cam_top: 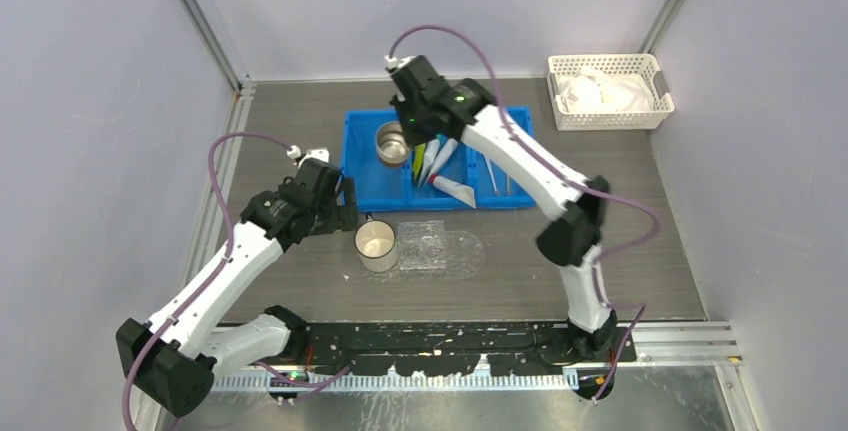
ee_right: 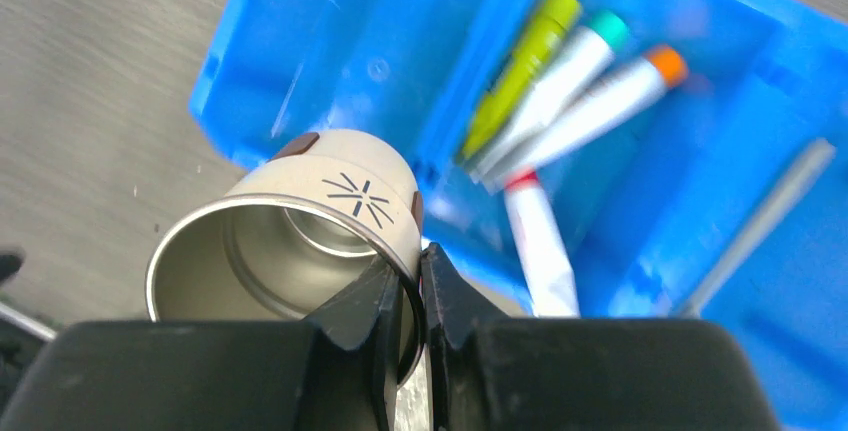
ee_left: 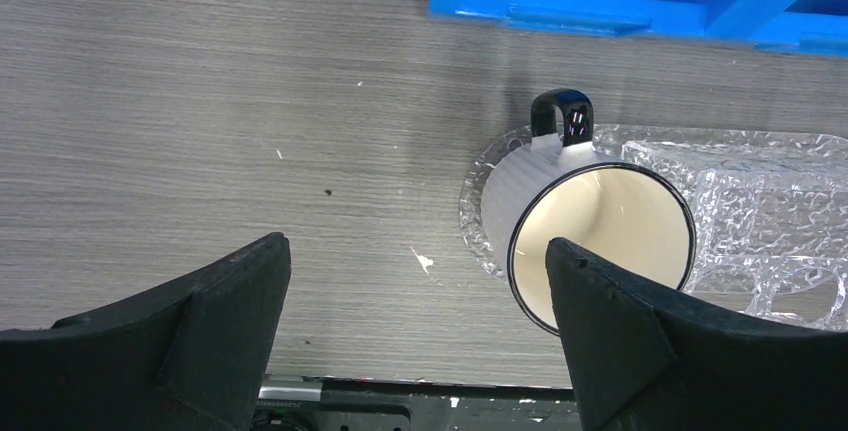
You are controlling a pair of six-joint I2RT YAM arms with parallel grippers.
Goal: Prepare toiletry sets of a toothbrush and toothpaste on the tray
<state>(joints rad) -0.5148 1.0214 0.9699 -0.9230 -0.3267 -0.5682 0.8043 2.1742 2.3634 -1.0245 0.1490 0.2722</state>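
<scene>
The right end effector (ee_right: 420, 296) pinches the rim of the metal cup (ee_right: 290, 231) above the blue bin (ee_right: 330, 41) (the left end effector (ee_left: 415, 261), just in front of the bin, gapes wide).

A robotics lab cell: plain pale walls (cam_top: 90, 101) and aluminium posts (cam_top: 205, 26) enclose a grey surface (cam_top: 290, 111) carrying two bolted arms (cam_top: 520, 156).

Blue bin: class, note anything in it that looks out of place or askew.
One red-tipped white tube lies slanted at the middle compartment's near end, apart from three tubes lined up side by side. Nothing looks spilled.
</scene>
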